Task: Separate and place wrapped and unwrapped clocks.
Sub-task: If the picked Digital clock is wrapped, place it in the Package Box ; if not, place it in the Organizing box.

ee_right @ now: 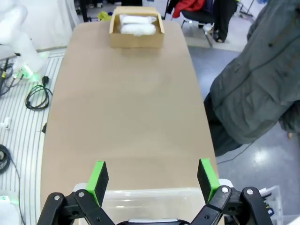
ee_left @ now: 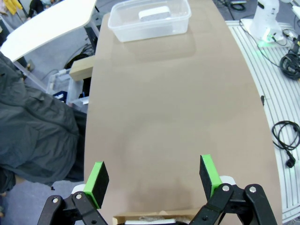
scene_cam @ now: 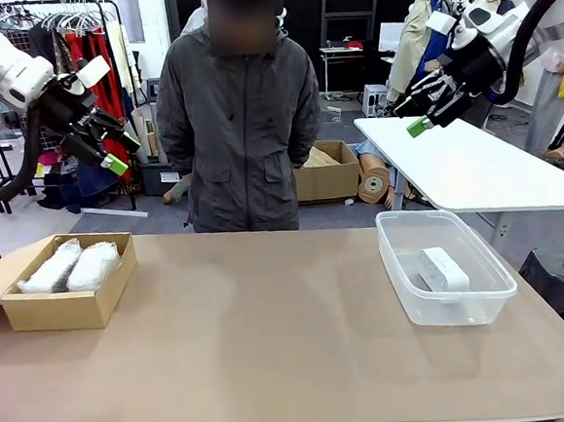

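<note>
Bubble-wrapped white bundles (scene_cam: 69,266), two of them, are lying side by side in the brown cardboard box (scene_cam: 60,309) at lower left. Right of centre, the bare white slab clock (scene_cam: 443,269) is sitting inside the clear plastic tub (scene_cam: 405,289). Left gripper (scene_cam: 119,153) and right gripper (scene_cam: 413,118) are hovering high at the upper corners, jaws spread, holding nothing.

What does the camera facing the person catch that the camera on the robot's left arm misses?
Front view alone: two bubble-wrapped bundles lying side by side in the cardboard box, and both arms raised, the left gripper and right gripper hanging above the table.

Left wrist view alone: a close look at its own green pads standing wide apart with nothing between them, plus cables on the ribbed metal platform beside the table.

Both: the bare white clock inside the clear tub, the brown table, and the person's grey jacket.
</note>
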{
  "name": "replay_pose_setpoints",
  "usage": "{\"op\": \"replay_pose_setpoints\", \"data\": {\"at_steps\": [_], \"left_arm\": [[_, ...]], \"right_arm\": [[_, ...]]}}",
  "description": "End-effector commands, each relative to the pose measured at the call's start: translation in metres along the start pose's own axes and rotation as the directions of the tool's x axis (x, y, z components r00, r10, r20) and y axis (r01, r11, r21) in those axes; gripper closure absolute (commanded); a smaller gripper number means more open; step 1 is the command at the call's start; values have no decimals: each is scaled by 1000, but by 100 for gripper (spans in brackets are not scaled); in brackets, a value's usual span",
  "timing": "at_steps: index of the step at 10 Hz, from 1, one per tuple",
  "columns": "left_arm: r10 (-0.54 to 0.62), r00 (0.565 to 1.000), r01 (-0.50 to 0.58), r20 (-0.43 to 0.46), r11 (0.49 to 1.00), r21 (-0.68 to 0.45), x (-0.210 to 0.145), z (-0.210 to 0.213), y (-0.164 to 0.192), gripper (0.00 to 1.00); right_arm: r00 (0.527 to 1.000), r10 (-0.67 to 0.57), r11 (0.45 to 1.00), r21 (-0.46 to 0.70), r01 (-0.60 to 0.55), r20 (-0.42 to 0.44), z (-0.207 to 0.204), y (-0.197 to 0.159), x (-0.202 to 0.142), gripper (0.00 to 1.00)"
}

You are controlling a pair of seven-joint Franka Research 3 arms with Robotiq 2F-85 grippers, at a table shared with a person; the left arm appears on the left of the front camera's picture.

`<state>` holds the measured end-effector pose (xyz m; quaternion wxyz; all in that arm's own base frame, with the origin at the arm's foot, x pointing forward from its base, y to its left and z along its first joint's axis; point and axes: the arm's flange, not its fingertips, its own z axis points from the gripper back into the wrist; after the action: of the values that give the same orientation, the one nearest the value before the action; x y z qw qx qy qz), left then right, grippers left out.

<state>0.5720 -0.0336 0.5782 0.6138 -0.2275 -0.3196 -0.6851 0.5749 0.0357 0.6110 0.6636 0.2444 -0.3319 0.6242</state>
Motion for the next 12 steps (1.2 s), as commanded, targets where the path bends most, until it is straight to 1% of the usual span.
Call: {"op": "replay_pose_setpoints", "data": {"at_steps": [1, 3, 4, 5, 12], "left_arm": [[4, 1000, -4, -14, 1000, -1, 0, 2, -1, 0], [4, 1000, -4, -14, 1000, -1, 0, 2, -1, 0], [4, 1000, -4, -14, 1000, -1, 0, 2, -1, 0], [4, 1000, -4, -14, 1000, -1, 0, 2, -1, 0], [4, 1000, -4, -14, 1000, -1, 0, 2, -1, 0]], "right_arm": [[1000, -22, 1000, -7, 22, -11, -2, -10, 7, 0], [998, -39, 999, -19, 38, -45, -9, -10, 6, 0], [997, -56, 998, -23, 54, -47, -10, -10, 6, 0], [1000, -4, 1000, 2, 4, -12, -8, -9, -1, 0], [1000, -4, 1000, 2, 4, -12, -8, -9, -1, 0]]}}
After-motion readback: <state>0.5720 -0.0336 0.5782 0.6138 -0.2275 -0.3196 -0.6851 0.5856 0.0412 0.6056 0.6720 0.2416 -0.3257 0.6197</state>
